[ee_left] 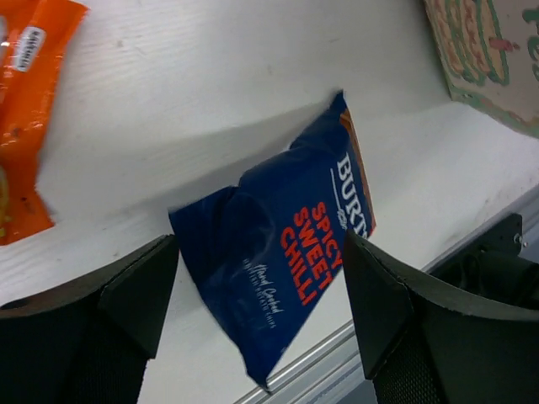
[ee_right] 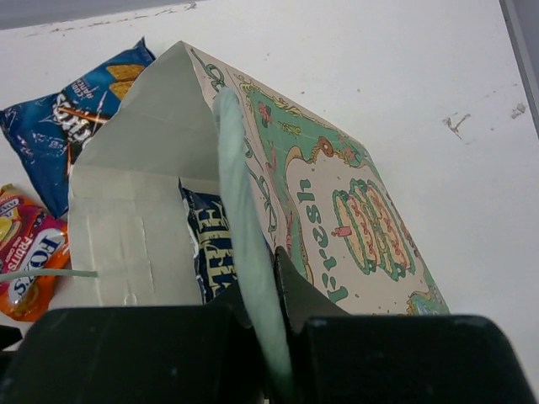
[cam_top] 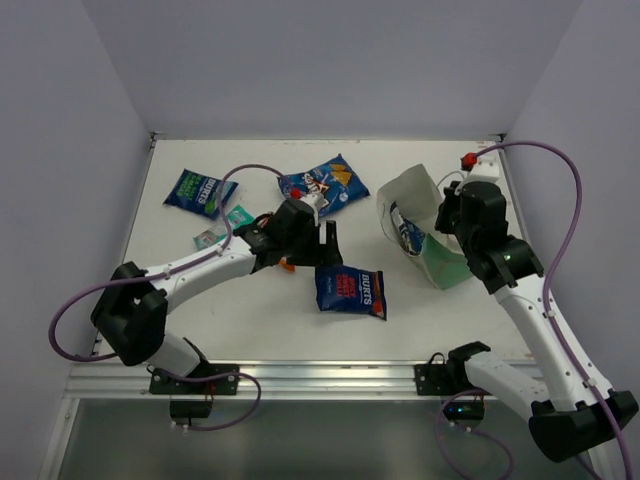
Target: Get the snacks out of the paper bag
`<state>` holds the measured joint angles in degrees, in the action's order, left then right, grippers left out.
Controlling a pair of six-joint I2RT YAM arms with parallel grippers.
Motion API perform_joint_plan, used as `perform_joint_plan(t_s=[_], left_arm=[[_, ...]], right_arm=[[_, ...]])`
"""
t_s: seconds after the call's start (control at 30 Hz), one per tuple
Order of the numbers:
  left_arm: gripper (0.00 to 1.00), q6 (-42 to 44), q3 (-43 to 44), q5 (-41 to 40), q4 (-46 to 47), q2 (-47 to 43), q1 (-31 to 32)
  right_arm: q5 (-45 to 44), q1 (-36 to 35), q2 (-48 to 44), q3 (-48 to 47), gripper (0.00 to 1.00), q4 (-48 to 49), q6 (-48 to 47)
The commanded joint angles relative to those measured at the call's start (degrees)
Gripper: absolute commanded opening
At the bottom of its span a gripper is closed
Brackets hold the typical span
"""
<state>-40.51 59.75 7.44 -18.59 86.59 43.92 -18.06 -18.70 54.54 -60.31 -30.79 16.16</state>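
Snacks lie mostly outside the bag (cam_top: 447,270), which sits on the table (cam_top: 260,320) with its mouth gaping toward the left arm and its printed panel (ee_right: 362,210) turned up. One dark blue packet (ee_right: 210,244) is inside the bag, just within the mouth and partly hidden by the paper wall. The right gripper (ee_right: 268,307) is at the bag's rim, jaws pressed together on the mint cord handle, which runs up between them. Left of the bag, near its mouth but apart from it, the chilli packet (ee_left: 286,261) is tilted in the air, dark blue with red lettering. The left gripper (ee_left: 259,252) hangs over it with jaws spread wide, one finger (ee_left: 126,295) showing to each side of the packet in the wrist view; they grip nothing. The tortilla packet (cam_top: 325,185), blue with printed triangle chips, lies left of the bag's mouth and farther from the arm bases than the bag's middle, near the bag but not touching it. The orange packet (ee_left: 25,126) lies farther left of the bag than the chilli packet; the left arm hides most of it from above. Well left of the bag lie a blue-and-green packet (cam_top: 200,190) and, a little closer to the bag, the small teal packet (cam_top: 238,213), partly crossed by the left arm's cable (cam_top: 228,215).
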Motion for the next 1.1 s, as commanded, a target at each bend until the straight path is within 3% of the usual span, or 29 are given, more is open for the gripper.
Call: perform_joint_plan(t_s=[0.0, 0.13, 0.33, 0.6, 1.07], left_arm=[[0.85, 0.1, 5.3, -7.3, 0.7, -7.5, -0.8], [0.85, 2.5, 15.5, -13.5, -2.3, -7.2, -0.8], [0.84, 2.3, 34.0, -9.8, -5.0, 1.6, 0.7], [0.82, 0.9, 49.5, -9.6, -9.2, 16.2, 7.9], [0.76, -7.1, 41.7, -12.9, -12.9, 20.7, 11.1]], right_arm=[[2.8, 0.2, -1.1, -2.3, 0.00, -0.5, -1.5], [5.6, 0.2, -1.6, -2.1, 0.00, 0.2, -1.6], [7.3, 0.2, -1.8, -2.1, 0.00, 0.6, -0.9], [9.5, 0.1, -2.7, 0.9, 0.00, 3.4, 1.4], [9.8, 0.1, -3.3, 1.1, 0.00, 3.8, 4.6]])
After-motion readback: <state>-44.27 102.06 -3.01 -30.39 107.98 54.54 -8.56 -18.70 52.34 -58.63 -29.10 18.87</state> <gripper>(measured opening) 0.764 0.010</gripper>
